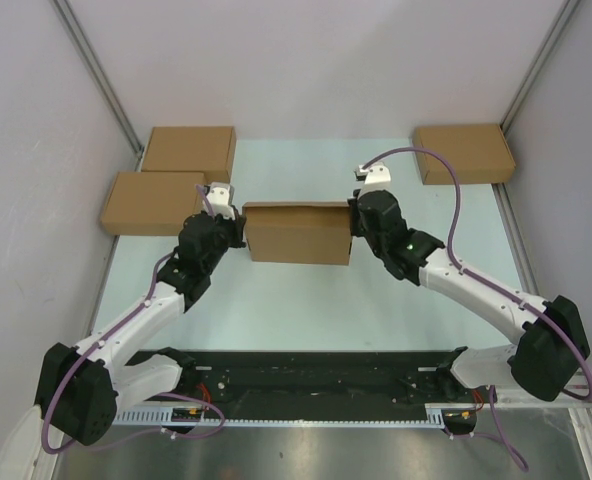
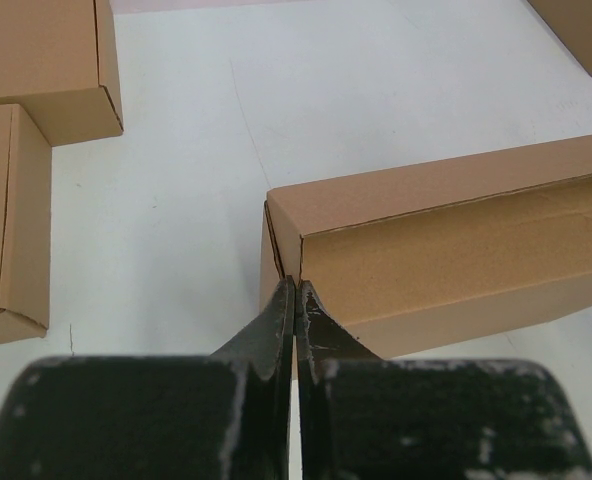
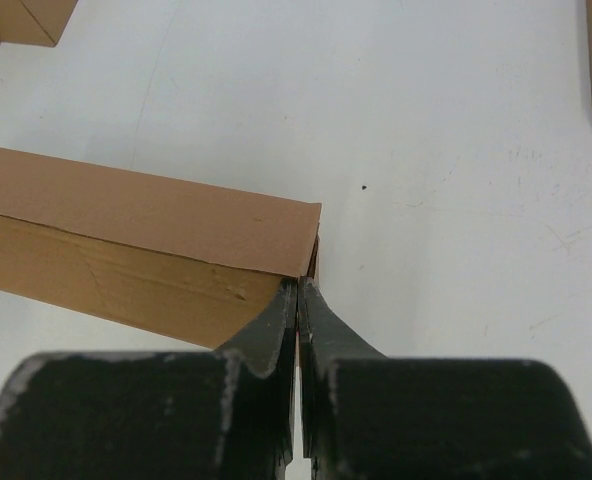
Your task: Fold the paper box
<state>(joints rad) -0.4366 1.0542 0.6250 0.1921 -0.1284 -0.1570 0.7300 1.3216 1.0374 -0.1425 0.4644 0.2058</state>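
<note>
The paper box is a brown cardboard mailer in the middle of the table, standing tilted with one long face towards me. My left gripper is at its left end and my right gripper at its right end. In the left wrist view the gripper is shut, its tips pinching the end wall at the corner of the box. In the right wrist view the gripper is shut the same way on the other corner of the box.
Three compact closed brown boxes lie on the pale table: two at the back left and one at the back right. White walls enclose the table on three sides. A black rail runs along the near edge.
</note>
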